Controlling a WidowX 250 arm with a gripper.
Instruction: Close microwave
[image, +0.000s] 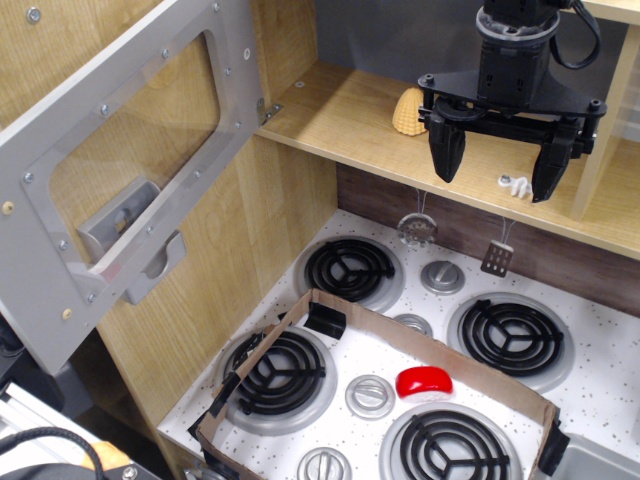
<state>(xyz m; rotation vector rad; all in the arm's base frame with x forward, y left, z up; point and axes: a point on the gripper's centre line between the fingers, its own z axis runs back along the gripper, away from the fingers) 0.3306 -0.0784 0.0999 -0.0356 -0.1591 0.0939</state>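
Observation:
The microwave is a wooden compartment (345, 110) with a grey back wall at the top of the toy kitchen. Its large grey door (120, 160) with a clear window stands swung wide open to the left, hinged near the compartment's front left corner. My gripper (497, 165) hangs in front of the compartment's right part, fingers pointing down, open and empty. It is well to the right of the door and touches nothing. A yellow corn-like toy (408, 110) lies inside the compartment behind the left finger.
A small grey bracket (120, 222) shows through the door window on the left wall. Below is a white stovetop with black burners (350, 270), silver knobs, a cardboard border (420, 345) and a red toy (424, 381). Small utensils (497, 258) hang under the shelf.

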